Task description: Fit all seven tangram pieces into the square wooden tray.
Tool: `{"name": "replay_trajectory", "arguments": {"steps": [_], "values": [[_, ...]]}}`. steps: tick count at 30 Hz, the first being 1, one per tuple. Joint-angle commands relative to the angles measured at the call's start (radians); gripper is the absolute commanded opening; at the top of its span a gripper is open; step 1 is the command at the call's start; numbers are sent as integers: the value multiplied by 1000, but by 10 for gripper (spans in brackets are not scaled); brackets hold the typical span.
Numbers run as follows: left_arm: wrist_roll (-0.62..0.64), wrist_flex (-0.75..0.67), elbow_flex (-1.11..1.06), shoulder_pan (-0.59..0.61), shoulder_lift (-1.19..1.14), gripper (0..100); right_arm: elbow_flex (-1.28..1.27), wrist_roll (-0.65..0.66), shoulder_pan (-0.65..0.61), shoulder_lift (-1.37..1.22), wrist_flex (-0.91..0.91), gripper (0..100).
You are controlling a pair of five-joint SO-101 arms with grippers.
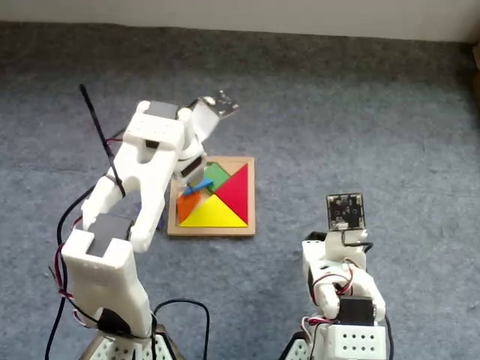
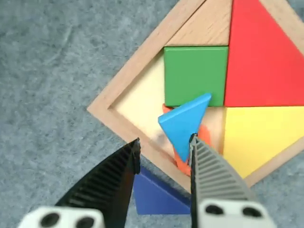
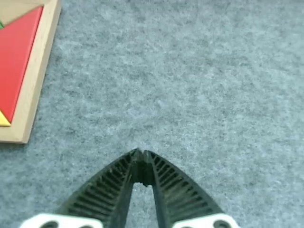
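At least four pieces lie flat in the wooden tray (image 1: 212,232): a red triangle (image 1: 236,191), a yellow triangle (image 1: 214,214), a green square (image 1: 217,174) and a plain wood-coloured triangle. A light blue triangle (image 2: 185,124) sits tilted in the tray, resting on an orange piece (image 2: 181,159) and overlapping the green square's edge. The left gripper (image 2: 164,140) hangs over that corner of the tray with its jaws apart, one fingertip at the light blue triangle's corner. A dark blue triangle (image 2: 159,195) lies on the grey carpet (image 3: 190,71) just outside the tray's rim. The right gripper (image 3: 141,153) is closed and holds nothing, above bare carpet beside the tray.
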State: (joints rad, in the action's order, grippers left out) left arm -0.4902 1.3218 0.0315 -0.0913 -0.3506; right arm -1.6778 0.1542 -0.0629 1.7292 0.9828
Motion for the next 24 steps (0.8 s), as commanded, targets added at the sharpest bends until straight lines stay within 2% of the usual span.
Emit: {"name": "replay_trajectory", "arguments": {"steps": [1, 7, 14, 19, 24], "values": [[-9, -9, -4, 41, 82, 171, -147, -6, 12, 15, -2, 5], [-14, -18, -81, 44, 87, 171, -147, -6, 12, 15, -2, 5], [-17, -146, -88, 62, 81, 175, -147, -6, 12, 15, -2, 5], [-97, -173, -77, 64, 38, 175, -147, -6, 12, 15, -2, 5], [-124, -175, -76, 64, 18, 173, -147, -6, 12, 15, -2, 5]]}}
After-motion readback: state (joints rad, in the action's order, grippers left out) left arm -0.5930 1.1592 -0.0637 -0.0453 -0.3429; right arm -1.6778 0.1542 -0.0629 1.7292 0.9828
